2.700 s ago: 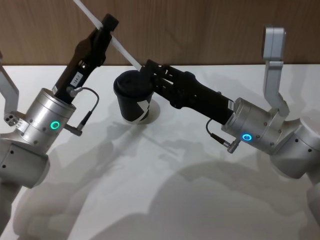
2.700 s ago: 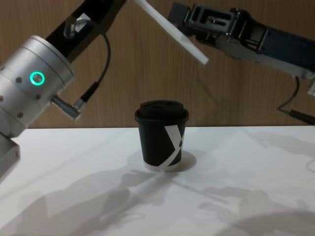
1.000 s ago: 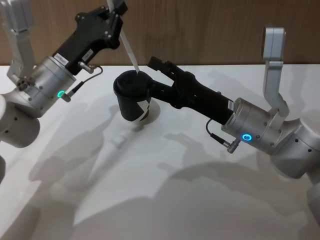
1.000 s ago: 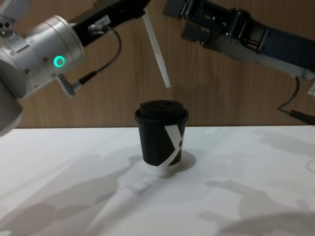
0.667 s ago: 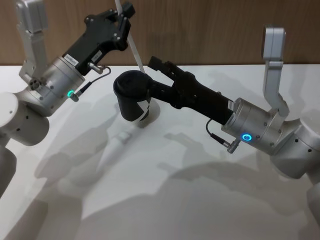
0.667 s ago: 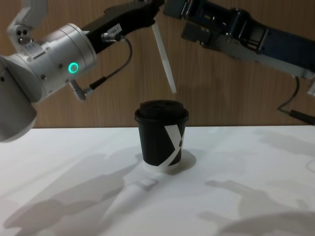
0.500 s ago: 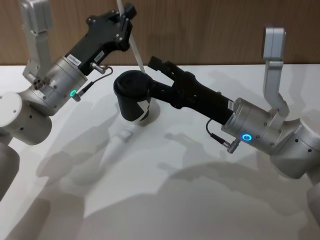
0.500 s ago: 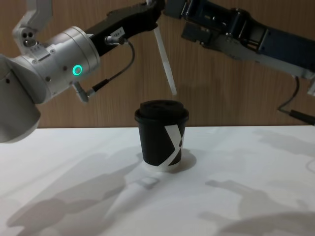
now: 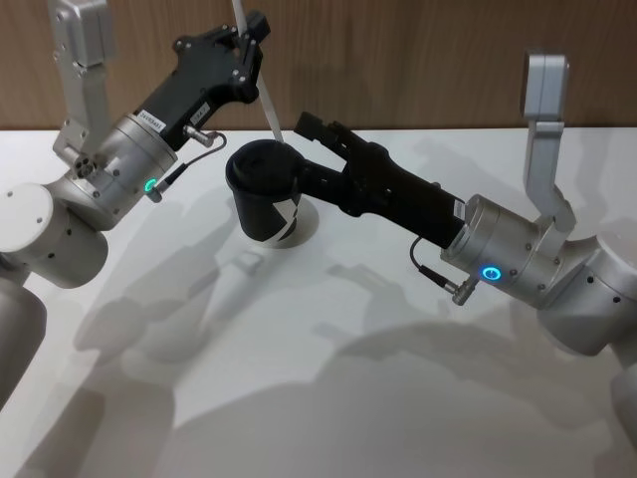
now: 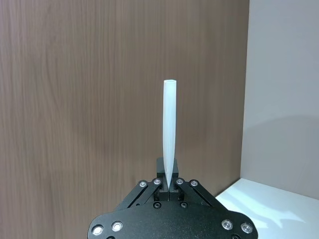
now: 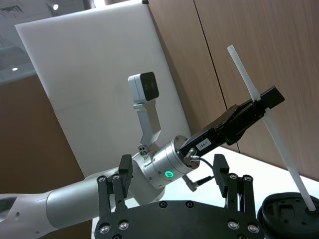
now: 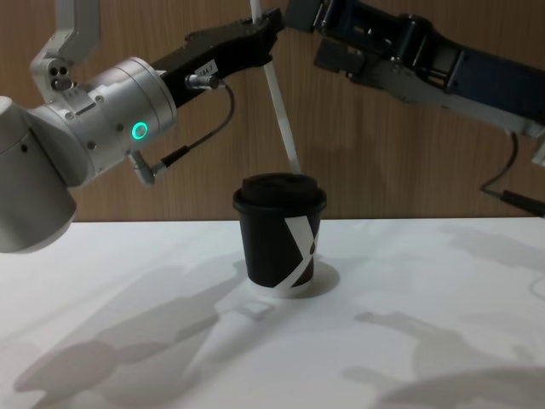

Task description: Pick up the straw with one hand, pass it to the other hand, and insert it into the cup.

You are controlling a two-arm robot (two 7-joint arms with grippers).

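The white straw [image 12: 281, 111] hangs almost upright, with my left gripper [image 12: 267, 27] shut on its upper part. Its lower end sits right at the lid of the black cup [image 12: 281, 239]; I cannot tell if it has entered the lid. In the head view the straw [image 9: 269, 105] runs down from the left gripper [image 9: 249, 42] to the back of the cup [image 9: 261, 199]. The left wrist view shows the straw [image 10: 169, 129] pinched between the fingers. My right gripper [image 9: 314, 149] hovers open, high beside the cup [image 11: 294, 211] and just right of the straw [image 11: 269, 124].
The cup stands on a white table [image 9: 328, 378] in front of a wooden wall [image 12: 383, 153]. My right gripper [image 12: 300, 15] reaches in high from the right, close to the straw's upper part.
My left arm has swung the straw from a slant to nearly upright and lowered its end to the cup's lid. The right arm has stayed in place.
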